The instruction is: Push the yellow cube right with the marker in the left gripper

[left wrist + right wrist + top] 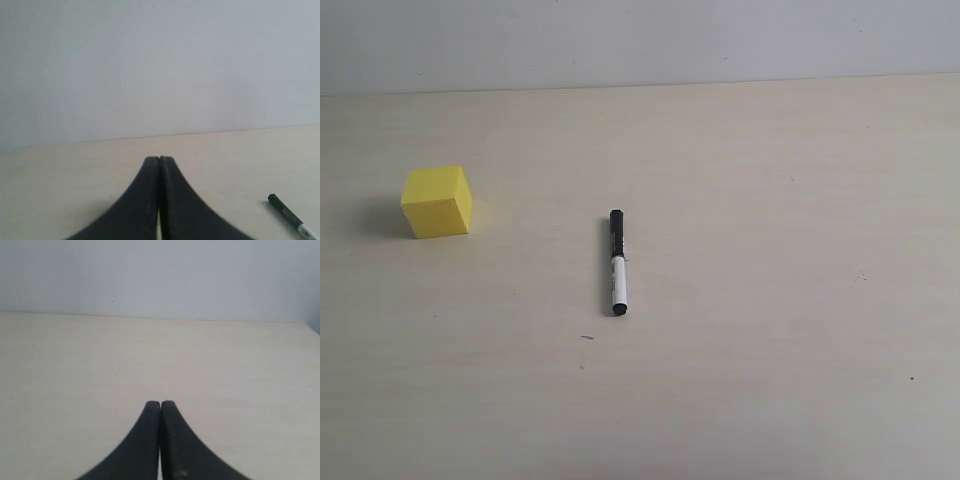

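The yellow cube [437, 201] rests on the pale table at the far left of the exterior view. The marker [617, 262] lies loose near the table's middle, black cap half pointing away, white barrel toward the front; nothing holds it. It also shows at the edge of the left wrist view as a marker [292, 217] off to one side of the fingers. My left gripper [159, 159] is shut with nothing between its fingers. My right gripper [160, 403] is shut and empty too. Neither gripper appears in the exterior view.
The pale wooden table [770, 250] runs back to a grey-white wall [640, 40]. Only the cube and marker lie on it in the exterior view.
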{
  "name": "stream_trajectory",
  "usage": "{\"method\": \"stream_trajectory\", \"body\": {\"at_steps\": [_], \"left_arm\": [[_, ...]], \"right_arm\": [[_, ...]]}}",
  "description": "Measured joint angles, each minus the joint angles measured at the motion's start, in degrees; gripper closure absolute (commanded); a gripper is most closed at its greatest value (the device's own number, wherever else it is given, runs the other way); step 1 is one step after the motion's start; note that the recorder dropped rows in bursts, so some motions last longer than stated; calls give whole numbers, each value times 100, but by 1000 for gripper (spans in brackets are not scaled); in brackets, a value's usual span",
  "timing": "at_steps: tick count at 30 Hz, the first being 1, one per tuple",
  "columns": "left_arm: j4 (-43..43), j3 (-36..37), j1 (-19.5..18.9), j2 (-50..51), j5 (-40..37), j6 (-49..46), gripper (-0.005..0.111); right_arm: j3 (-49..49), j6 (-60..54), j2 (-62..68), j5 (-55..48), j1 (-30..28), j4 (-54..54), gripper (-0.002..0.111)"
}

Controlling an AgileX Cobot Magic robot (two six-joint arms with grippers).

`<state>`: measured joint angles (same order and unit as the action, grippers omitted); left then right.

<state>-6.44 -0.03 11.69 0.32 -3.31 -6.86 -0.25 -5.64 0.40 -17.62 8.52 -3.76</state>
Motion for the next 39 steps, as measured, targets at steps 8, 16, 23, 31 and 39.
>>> {"method": "stream_trajectory", "body": {"at_steps": [8, 16, 23, 31, 39], "left_arm": [[-340, 10, 0, 0, 1094, 1121, 107], [-468, 20, 0, 0, 2114, 2592, 107], [-728, -874, 0, 439, 3623, 2871, 107], [-787, -4704, 0, 3596, 331, 2145, 107], [-767, -6953, 88, 7111, -4302, 1440, 107]], "right_arm": [[0, 0, 0, 0, 0, 0, 108], [0, 0, 0, -11, 0, 0, 108], [0, 0, 0, -11, 0, 0, 108], [0, 0, 0, -11, 0, 0, 108], [0, 0, 0, -11, 0, 0, 108]]}}
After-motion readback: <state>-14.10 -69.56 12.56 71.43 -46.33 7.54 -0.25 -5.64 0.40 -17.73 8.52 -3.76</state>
